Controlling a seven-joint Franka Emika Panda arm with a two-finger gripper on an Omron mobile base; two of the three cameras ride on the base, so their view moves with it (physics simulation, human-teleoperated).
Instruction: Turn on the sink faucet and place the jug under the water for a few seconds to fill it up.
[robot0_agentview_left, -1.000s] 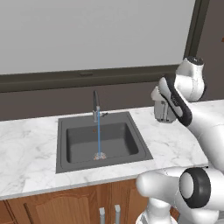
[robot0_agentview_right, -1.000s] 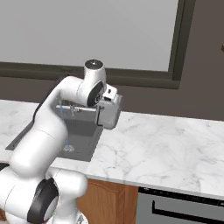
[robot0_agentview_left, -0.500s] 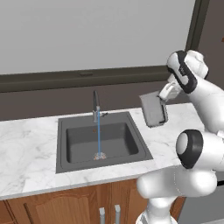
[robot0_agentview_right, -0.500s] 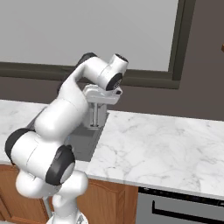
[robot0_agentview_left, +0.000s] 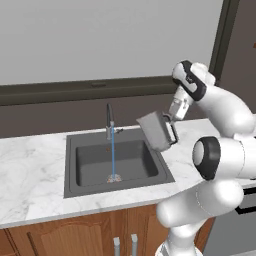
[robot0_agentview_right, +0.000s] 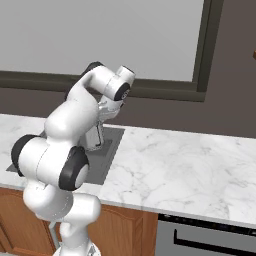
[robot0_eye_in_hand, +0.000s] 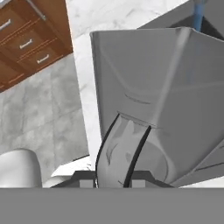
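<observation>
Left base view: the sink (robot0_agentview_left: 72, 165) lies in the lower left-centre of the frame, a dark basin set in a white marble counter (robot0_agentview_left: 30, 165). The faucet (robot0_agentview_left: 109, 120) stands upright at the basin's back rim, just above centre-left. A thin blue stream of water (robot0_agentview_left: 112, 155) falls straight from it to the drain (robot0_agentview_left: 114, 178) on the basin floor.

The jug (robot0_agentview_left: 156, 131) hangs in the air at frame centre, right of the faucet and over the basin's right rim. It is tilted, with its wide rim toward the upper left and its loop handle (robot0_agentview_left: 173, 134) on the right side. It stands apart from the stream; no water reaches it.

The gripper (robot0_agentview_left: 171, 120) comes down from the upper right and meets the jug at the handle side. It is closed on the jug; the exact contact of the fingers is hard to make out in this view.

Hand view: the jug (robot0_eye_in_hand: 157, 87) takes up the centre and right, seen from behind its handle (robot0_eye_in_hand: 122, 153), which curves up from bottom centre. The blue stream (robot0_eye_in_hand: 198, 15) appears at the top right, beyond the jug's rim. Wooden drawers (robot0_eye_in_hand: 26, 43) show at the upper left.

Right base view: the arm covers most of the sink (robot0_agentview_right: 107, 150), left of centre. The jug (robot0_agentview_right: 92, 137) is partly visible below the wrist.
</observation>
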